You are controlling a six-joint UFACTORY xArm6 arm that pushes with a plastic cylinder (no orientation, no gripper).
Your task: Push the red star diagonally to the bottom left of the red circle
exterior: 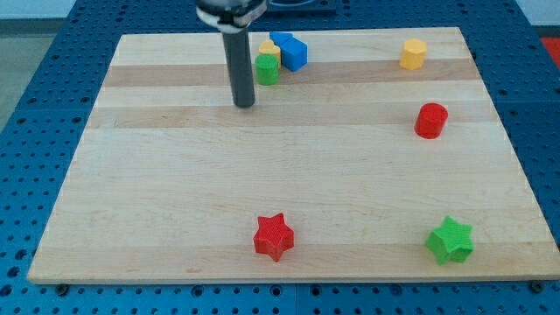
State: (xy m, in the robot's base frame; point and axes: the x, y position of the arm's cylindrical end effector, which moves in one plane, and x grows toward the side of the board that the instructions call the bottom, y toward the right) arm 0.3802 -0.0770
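The red star (274, 236) lies near the view's bottom edge of the wooden board, a little left of centre. The red circle (430, 121) stands at the view's right, about mid-height, well up and to the right of the star. My tip (244, 104) rests on the board in the upper middle, far above the red star and far left of the red circle. It touches no block; the nearest is a green block just to its upper right.
A green block (268, 69), a yellow block (270, 52) and a blue block (290, 51) cluster at the view's top centre. A yellow hexagon block (414, 54) sits at the top right. A green star (451, 241) lies at the bottom right. The board's edge (289, 278) meets a blue perforated table.
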